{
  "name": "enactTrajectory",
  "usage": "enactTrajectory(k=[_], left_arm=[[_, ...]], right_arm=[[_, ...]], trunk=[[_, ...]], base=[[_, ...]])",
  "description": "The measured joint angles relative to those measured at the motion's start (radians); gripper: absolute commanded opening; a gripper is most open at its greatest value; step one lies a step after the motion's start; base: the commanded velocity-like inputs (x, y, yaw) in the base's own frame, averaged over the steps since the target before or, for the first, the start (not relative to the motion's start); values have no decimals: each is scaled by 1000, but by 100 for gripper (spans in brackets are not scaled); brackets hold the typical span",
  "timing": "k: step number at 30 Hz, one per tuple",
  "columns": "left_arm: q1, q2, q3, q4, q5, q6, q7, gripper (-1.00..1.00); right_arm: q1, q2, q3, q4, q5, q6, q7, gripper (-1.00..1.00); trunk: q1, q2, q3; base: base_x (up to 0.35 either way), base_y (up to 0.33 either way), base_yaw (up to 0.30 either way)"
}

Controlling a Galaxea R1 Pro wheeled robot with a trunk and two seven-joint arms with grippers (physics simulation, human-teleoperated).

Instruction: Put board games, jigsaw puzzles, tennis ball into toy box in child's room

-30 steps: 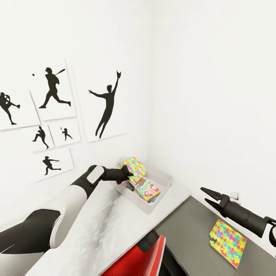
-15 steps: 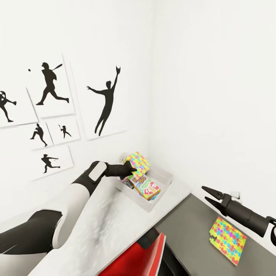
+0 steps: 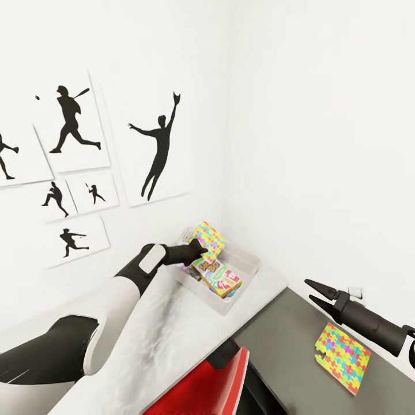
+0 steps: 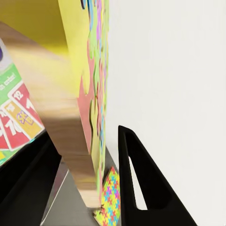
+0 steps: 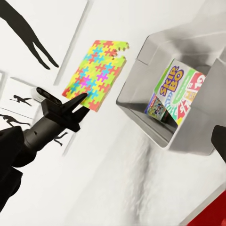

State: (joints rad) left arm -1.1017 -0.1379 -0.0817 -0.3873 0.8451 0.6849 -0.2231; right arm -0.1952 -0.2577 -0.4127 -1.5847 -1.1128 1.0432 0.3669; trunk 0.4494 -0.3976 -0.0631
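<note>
Lifting since a second ago, the left gripper (image 3: 199, 249) has carried its bright multicoloured jigsaw puzzle board (image 3: 210, 238) a little higher, up toward 12 o'clock. It now holds it on edge over the far end of the clear plastic toy box (image 3: 242, 268). The left wrist view shows the two black fingers (image 4: 141, 183) standing either side of the board's thick edge, clamped on it. I judge this puzzle is about to be lowered in, so that item is nearly done. The head camera has also shifted, so the drift of the wall pictures is no real movement.

Counted: two jigsaw puzzles, one in the left gripper and a second flat multicoloured jigsaw puzzle board (image 3: 342, 357) lying on the dark grey table (image 3: 288, 351) at about 4 o'clock from the box. Board game boxes (image 3: 219, 278) lie inside the toy box, at least two by their colours, though I cannot tell the exact number. I cannot make out the tennis ball.

The right gripper (image 3: 314, 290) hangs above the dark table with its jaws spread apart and nothing between them, up at about 11 o'clock from the second puzzle.
</note>
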Motion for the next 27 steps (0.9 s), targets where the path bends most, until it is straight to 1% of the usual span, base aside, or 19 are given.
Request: enactTrajectory(k=[6,23,27], left_arm=[[0,-11,-2,8,-8,-15,0,-100],[0,-4,-1,-5,-3,-2,-9,-100],[0,-4,-2,-6,-4,3,-4,-100]], right_arm=[[0,0,0,0,0,0,0,100],[-1,-1,0,0,0,0,3,100],[-1,-1,1,0,0,0,29,100]], trunk=[[0,0,-10],[0,0,-38],[0,0,-44]], base=[[0,0,0],[0,0,0],[0,0,0]])
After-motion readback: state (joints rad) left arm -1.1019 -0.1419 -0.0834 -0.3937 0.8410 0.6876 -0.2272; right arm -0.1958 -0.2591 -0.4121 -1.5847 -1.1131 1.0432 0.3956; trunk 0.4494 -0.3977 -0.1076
